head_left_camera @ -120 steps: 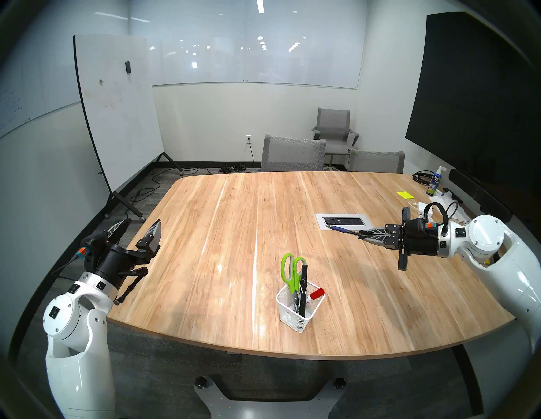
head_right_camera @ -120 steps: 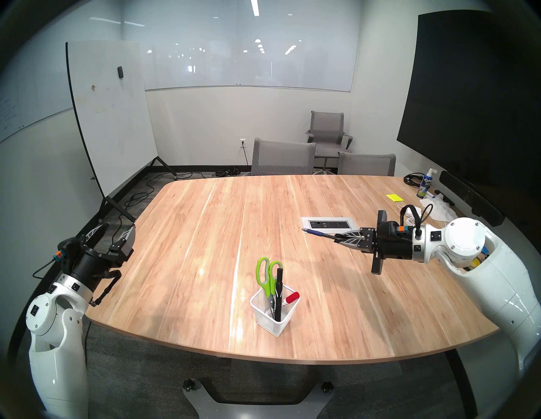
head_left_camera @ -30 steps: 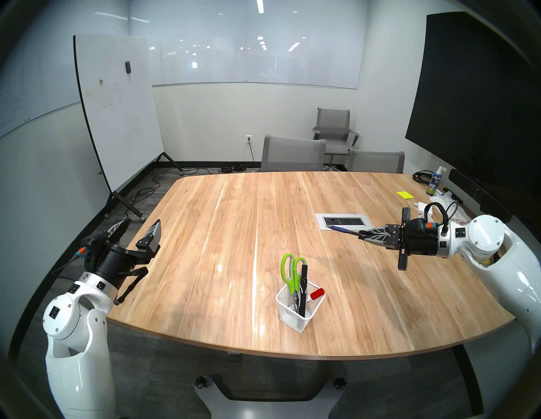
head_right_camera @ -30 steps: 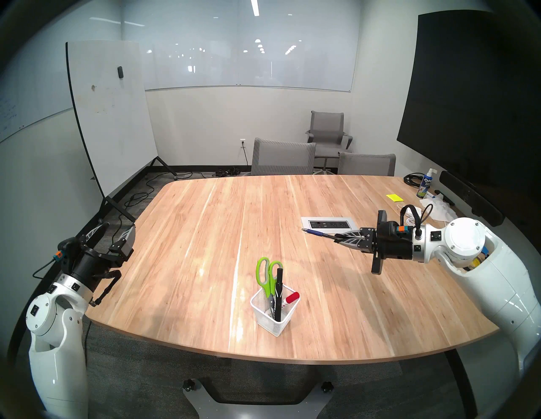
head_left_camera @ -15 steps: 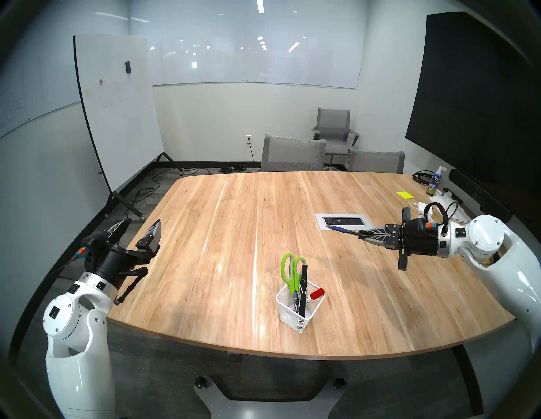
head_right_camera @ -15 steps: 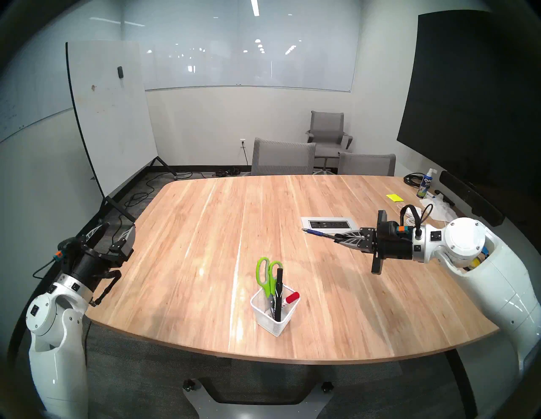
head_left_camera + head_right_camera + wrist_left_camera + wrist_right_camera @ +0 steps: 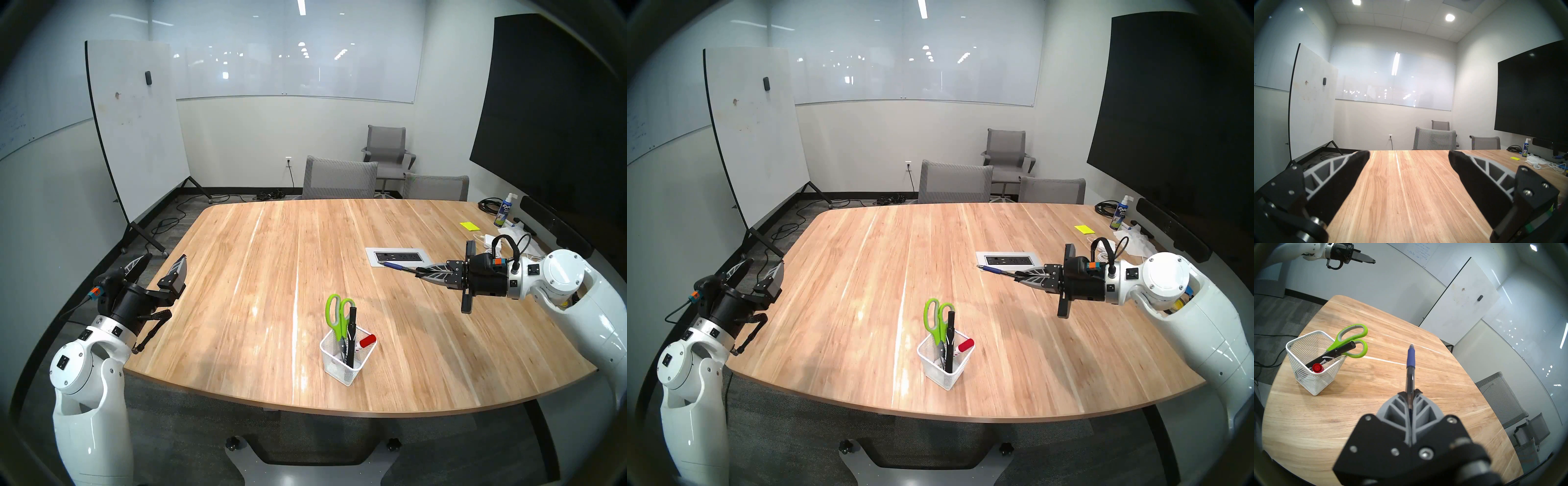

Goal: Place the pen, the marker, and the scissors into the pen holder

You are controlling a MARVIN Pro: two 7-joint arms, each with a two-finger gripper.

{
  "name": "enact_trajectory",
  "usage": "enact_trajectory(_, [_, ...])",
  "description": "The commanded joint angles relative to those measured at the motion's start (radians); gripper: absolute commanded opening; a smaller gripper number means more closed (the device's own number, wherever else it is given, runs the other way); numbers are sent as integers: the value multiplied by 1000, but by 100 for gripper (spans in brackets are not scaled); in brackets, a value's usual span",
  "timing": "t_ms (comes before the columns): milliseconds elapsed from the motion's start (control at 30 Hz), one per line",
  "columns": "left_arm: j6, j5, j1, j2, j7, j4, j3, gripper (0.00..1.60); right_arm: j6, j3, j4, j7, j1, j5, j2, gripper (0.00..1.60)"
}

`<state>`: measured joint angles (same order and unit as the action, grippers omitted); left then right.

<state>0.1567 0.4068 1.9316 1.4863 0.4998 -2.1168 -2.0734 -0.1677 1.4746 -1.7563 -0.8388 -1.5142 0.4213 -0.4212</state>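
The right gripper (image 7: 1410, 393) is clamped on the blue ballpoint pen (image 7: 1410, 368), held above the wooden table (image 7: 271, 271); the pen's long axis runs in line with the fingers, writing tip pointing away from the wrist. The white mesh pen holder (image 7: 1311, 378) stands well apart, with the green-handled scissors (image 7: 1351, 341) blades-down and a black marker (image 7: 1330, 355) leaning in it. The left gripper (image 7: 1409, 155) hangs spread wide, holding nothing.

Lime-green scissors (image 7: 1354, 339), blue pen (image 7: 1411, 358), white mesh pen holder (image 7: 1310, 377)
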Motion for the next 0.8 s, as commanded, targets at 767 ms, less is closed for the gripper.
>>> enact_trajectory(767, [-1, 0, -1, 2, -1, -22, 2, 160, -1, 11, -5, 3, 13, 2, 3, 0])
